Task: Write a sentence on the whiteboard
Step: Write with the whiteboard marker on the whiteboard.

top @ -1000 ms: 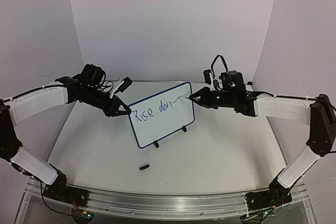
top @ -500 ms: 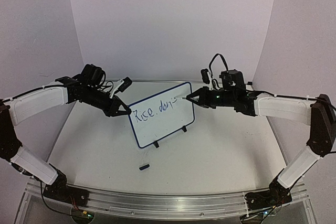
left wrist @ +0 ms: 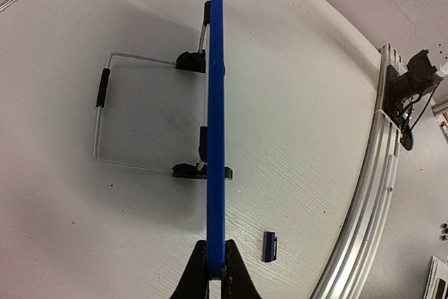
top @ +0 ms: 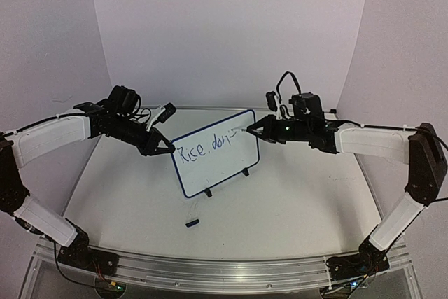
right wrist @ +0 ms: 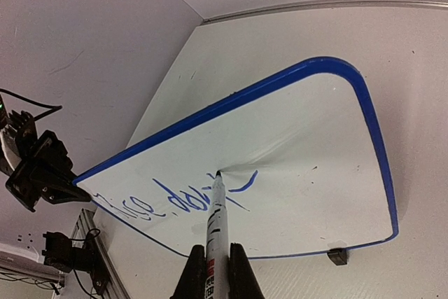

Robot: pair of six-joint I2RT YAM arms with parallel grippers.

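Right claw (right wrist: 214,257) has edged left, clamped on marker (right wrist: 216,218) whose tip ahead touches whiteboard (top: 224,167) beside the sentence (top: 204,148); left claw (left wrist: 215,260) pinches whiteboard's edge.

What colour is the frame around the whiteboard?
Blue. The whiteboard frame shows best in the right wrist view.

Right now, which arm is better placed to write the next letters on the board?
Right. The right gripper holds the marker, tip against the board beside the words. The left gripper is clamped on the board's edge, busy steadying it.
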